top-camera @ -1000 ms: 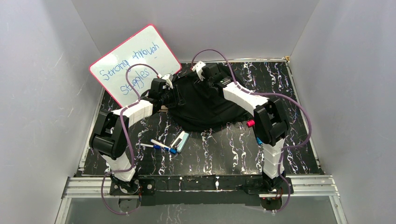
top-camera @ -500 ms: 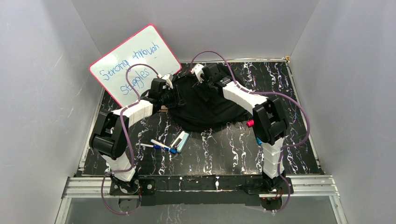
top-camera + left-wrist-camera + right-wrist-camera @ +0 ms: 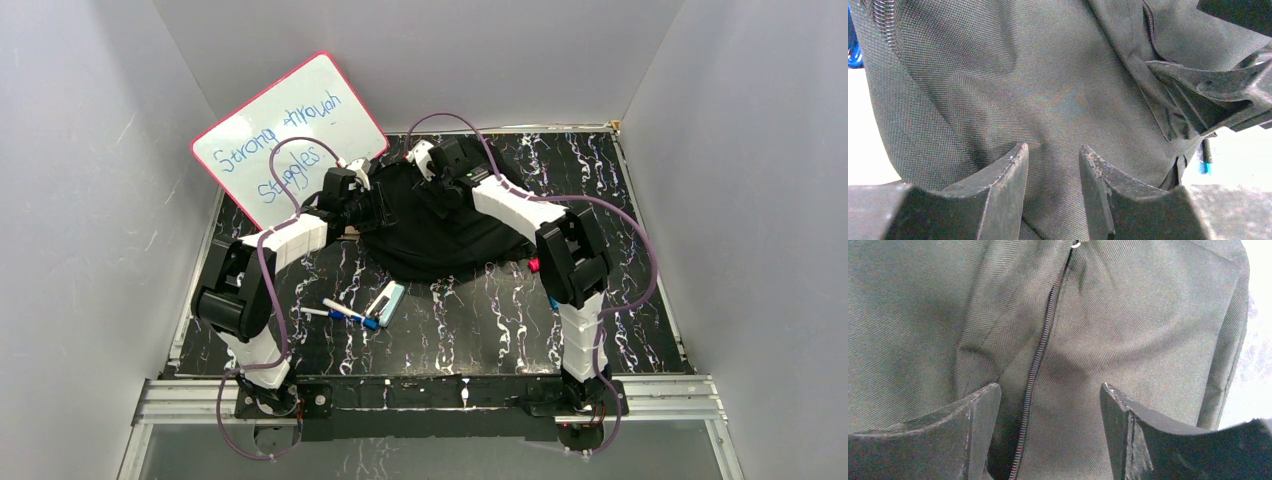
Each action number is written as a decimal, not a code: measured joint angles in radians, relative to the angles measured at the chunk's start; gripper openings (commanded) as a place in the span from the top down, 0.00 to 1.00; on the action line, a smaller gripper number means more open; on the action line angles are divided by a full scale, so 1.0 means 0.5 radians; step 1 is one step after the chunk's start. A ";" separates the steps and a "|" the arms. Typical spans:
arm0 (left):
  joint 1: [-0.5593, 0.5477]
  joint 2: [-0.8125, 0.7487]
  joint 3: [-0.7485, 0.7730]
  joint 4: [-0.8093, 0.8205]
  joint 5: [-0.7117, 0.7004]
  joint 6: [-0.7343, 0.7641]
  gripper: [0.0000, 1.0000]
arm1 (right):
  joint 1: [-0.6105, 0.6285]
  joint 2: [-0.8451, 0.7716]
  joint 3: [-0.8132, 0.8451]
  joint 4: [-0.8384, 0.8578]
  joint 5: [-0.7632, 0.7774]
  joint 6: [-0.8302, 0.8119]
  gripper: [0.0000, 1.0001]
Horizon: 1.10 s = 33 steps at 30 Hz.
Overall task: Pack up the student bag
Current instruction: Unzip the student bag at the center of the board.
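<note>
The student bag (image 3: pixel 430 235), black soft fabric, lies slumped at the back middle of the table. My left gripper (image 3: pixel 372 205) is at the bag's left edge. In the left wrist view its fingers (image 3: pixel 1013 167) stand a narrow gap apart with bag fabric (image 3: pixel 1048 90) just beyond them. My right gripper (image 3: pixel 442 188) is over the bag's upper part. In the right wrist view it (image 3: pixel 1050 395) is open wide above the fabric (image 3: pixel 1138 340), and a closed zipper line (image 3: pixel 1040 355) runs between the fingers, close to the left one.
A pink-framed whiteboard (image 3: pixel 290 135) leans on the back left wall behind the left arm. Several markers (image 3: pixel 345 313) and a light blue eraser (image 3: pixel 386 300) lie in front of the bag. Grey walls close in both sides.
The right arm has shifted a little to the left, its gripper staying over the bag's top. The left arm and the bag have not moved.
</note>
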 measured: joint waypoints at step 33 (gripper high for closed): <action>0.000 0.000 0.031 0.005 0.020 -0.023 0.60 | 0.016 -0.117 -0.081 0.089 0.358 0.034 0.93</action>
